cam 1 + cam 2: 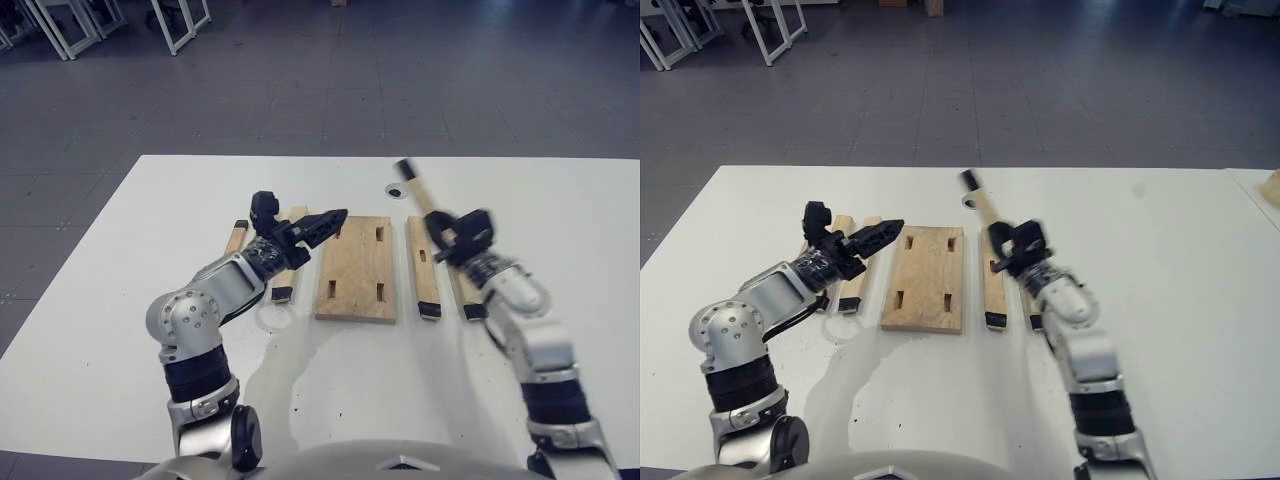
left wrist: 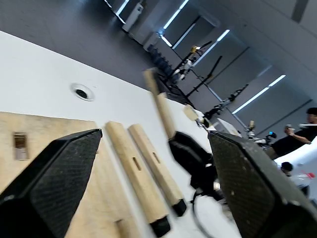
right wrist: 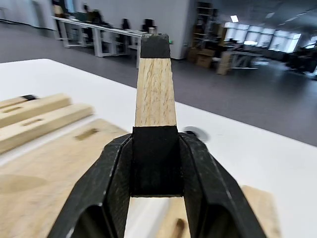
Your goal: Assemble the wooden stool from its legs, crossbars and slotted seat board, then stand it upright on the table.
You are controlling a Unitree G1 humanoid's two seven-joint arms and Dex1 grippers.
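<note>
Head stereo pair looks forward and down over the table (image 1: 110,280), and both wrist cams sit low and close, sharing the seat board (image 1: 356,268).

Grey tiled floor (image 1: 420,80), white desk frames (image 1: 60,40) (far back), round grommet hole (image 1: 398,190).

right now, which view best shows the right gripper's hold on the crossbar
Right wrist view: right gripper is shut on the crossbar, close up. Eye views show it from above; left wrist view, far off.

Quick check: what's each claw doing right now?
Left claw: open, holding nothing.
Right claw: closed, holding a wooden crossbar.
</note>
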